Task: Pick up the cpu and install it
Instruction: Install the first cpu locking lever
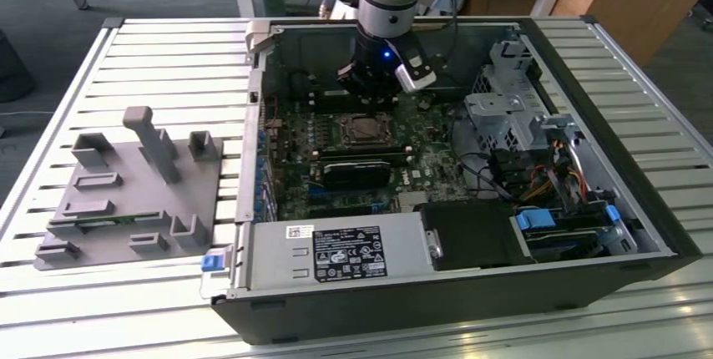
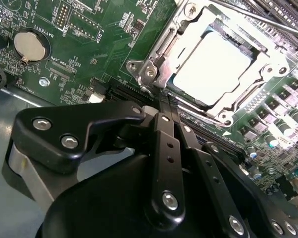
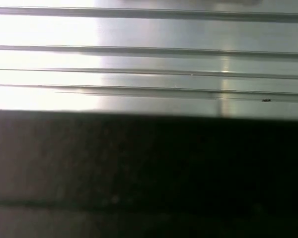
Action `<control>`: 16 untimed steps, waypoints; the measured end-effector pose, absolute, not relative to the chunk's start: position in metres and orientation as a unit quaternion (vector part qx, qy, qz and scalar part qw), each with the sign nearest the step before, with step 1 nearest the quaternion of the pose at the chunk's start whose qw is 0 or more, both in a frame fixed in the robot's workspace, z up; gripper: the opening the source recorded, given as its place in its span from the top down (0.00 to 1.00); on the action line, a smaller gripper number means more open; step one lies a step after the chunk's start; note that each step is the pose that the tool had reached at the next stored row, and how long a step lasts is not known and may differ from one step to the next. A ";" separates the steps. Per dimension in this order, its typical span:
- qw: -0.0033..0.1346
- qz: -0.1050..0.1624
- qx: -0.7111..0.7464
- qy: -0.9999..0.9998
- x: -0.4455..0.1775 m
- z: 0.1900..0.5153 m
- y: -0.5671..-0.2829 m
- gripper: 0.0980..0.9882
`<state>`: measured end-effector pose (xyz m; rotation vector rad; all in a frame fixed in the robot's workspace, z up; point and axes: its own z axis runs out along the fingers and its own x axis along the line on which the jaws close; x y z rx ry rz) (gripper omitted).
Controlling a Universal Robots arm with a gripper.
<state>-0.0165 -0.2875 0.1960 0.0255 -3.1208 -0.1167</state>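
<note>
Inside the socket frame (image 2: 268, 74) lies the cpu (image 2: 211, 67); jaws together, empty, just beside it.

You have the open computer case (image 1: 446, 167) lying on the slatted table (image 1: 167, 58), with the tray (image 1: 128, 200) beside it toward the exterior view's left. Inside, the cpu (image 2: 211, 69) sits in its socket (image 1: 365, 129) on the motherboard (image 1: 334, 167), the gripper (image 1: 373, 96) above and just behind it.

slatted table (image 1: 167, 50); computer case (image 1: 446, 292); grey tray (image 1: 123, 209)
</note>
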 end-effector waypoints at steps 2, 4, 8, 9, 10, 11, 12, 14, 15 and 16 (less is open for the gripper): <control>0.009 -0.038 0.008 -0.999 -0.016 0.197 -0.287 0.99; 0.009 -0.038 0.008 -0.999 -0.016 0.200 -0.287 0.99; 0.009 -0.038 0.008 -0.999 -0.016 0.210 -0.287 0.99; 0.009 -0.038 0.008 -0.999 -0.016 0.210 -0.287 0.99; 0.009 -0.038 0.008 -0.999 -0.016 0.210 -0.288 0.99; 0.009 -0.038 0.008 -0.999 -0.016 0.210 -0.290 0.99; 0.009 -0.038 0.008 -0.999 -0.016 0.210 -0.291 0.99; 0.009 -0.038 0.008 -0.999 -0.016 0.210 -0.292 0.99; 0.009 -0.038 0.008 -0.999 -0.016 0.210 -0.292 0.99; 0.009 -0.038 0.008 -0.999 -0.015 0.210 -0.292 0.99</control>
